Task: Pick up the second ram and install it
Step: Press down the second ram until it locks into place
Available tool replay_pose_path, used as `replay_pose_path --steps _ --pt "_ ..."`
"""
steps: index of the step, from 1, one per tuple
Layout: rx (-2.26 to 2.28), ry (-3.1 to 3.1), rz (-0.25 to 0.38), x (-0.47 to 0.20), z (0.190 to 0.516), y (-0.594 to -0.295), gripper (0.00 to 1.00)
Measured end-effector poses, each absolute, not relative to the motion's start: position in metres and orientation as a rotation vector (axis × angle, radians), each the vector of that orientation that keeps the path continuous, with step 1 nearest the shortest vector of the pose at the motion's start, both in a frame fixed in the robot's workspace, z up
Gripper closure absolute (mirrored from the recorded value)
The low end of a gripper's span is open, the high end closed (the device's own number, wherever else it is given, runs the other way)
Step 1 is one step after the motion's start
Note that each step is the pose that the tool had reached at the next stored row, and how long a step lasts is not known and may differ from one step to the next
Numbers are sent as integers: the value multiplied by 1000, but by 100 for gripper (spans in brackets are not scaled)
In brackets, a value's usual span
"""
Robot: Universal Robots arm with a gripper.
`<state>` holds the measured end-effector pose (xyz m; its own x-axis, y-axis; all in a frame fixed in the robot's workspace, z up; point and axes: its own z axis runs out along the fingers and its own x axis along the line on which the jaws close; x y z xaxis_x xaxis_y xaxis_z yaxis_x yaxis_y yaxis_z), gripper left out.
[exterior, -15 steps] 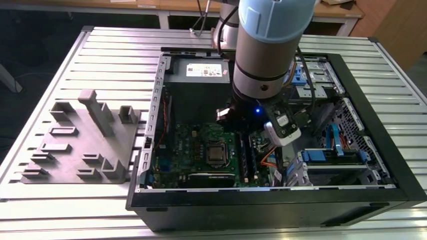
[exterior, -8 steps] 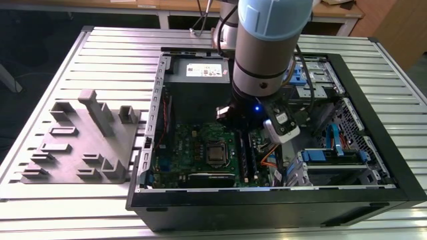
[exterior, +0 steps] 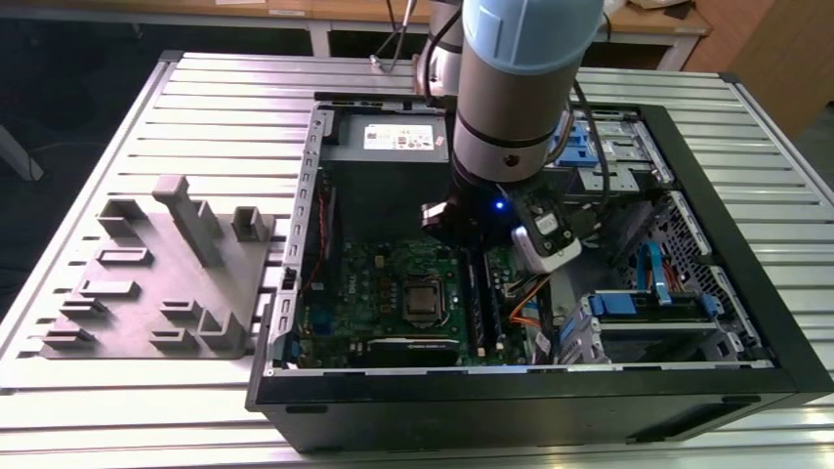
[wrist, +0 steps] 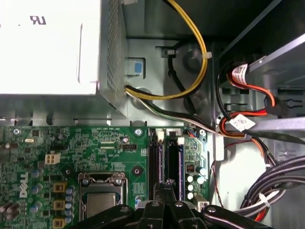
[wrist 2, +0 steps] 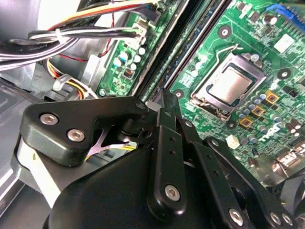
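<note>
Ram (wrist: 180,164) sits along its socket on the motherboard (wrist: 71,148); my hand (wrist: 164,193) hovers clenched above it. Risk: uneven pressure could leave one end unseated.

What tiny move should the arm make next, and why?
Probably a gentle press straight down. The gripper, fingers together, sits right over the long memory sockets on the motherboard; the second ram seems to stand in one, but I cannot tell whether it is fully seated.
</note>
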<state>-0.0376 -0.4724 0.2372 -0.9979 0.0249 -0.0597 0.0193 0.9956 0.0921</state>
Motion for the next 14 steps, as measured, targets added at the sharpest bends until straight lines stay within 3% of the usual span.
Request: replay_pose_path --steps 14 --pt "34 3077 141 -38 234 -453 93"
